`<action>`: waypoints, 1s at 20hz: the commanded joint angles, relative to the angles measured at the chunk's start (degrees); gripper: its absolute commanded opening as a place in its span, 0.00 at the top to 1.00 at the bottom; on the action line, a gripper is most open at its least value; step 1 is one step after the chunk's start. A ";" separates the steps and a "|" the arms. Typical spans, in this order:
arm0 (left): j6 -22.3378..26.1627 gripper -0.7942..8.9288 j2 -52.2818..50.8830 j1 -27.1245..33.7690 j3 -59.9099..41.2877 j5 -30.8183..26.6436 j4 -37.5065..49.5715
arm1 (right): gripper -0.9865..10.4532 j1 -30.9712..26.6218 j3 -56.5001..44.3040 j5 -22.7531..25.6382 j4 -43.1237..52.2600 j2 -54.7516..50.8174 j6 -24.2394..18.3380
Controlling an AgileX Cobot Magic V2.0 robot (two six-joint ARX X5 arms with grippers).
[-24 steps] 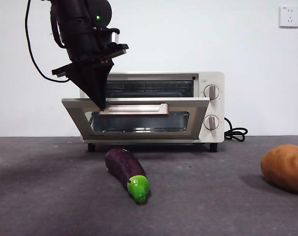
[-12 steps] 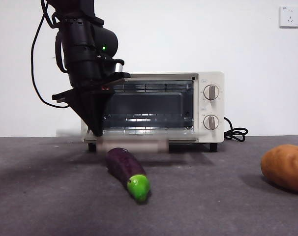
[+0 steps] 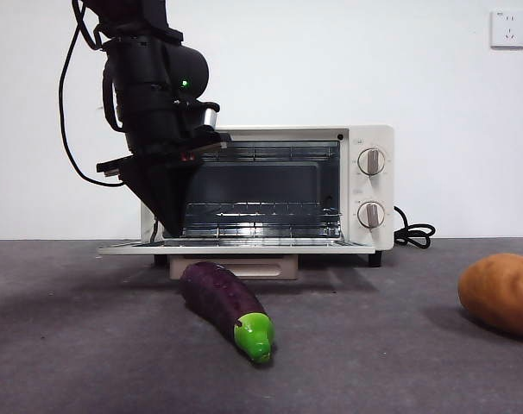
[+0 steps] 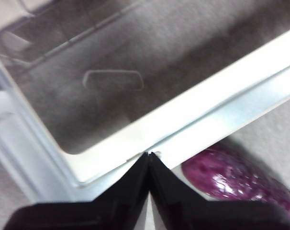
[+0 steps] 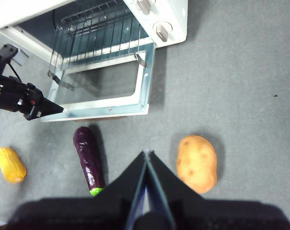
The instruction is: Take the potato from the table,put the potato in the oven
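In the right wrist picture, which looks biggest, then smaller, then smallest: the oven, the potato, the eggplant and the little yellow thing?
1. The oven, biggest by far, though cut off at the top edge.
2. The potato and the eggplant: too close to rank. The eggplant is longer, the potato fatter.
3. The yellow thing, smallest.

A robot test bench, not a kitchen: a bare white wall [image 3: 434, 86], a dark grey speckled table [image 3: 374, 345], and a white wall socket [image 3: 507, 28] upper right.

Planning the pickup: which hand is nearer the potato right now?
Right. The right hand hangs above the table beside the potato, jaws shut. The left hand is over by the corner of the oven door, beyond the eggplant.
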 commanded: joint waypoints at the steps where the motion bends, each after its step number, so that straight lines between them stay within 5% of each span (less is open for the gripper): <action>1: 0.68 0.92 -2.19 -1.18 -0.24 1.66 -0.68 | 0.91 0.04 0.17 0.02 -1.16 1.33 -1.25; 5: 0.61 0.92 -8.98 -3.32 -0.24 2.95 -1.84 | 0.90 0.11 0.20 0.00 -4.37 4.85 -3.06; 8: 0.37 0.92 -16.48 -4.39 -0.24 2.91 -4.39 | 0.77 0.31 0.17 -0.22 -5.51 7.02 -4.42; 13: -1.03 0.92 -31.45 -4.68 -0.24 2.64 -5.92 | 0.77 3.87 0.17 0.09 -4.07 8.11 -4.61; 20: -2.45 0.92 -49.13 -4.66 -0.26 -5.25 -12.39 | 0.66 11.87 0.17 10.45 -0.83 10.60 -4.52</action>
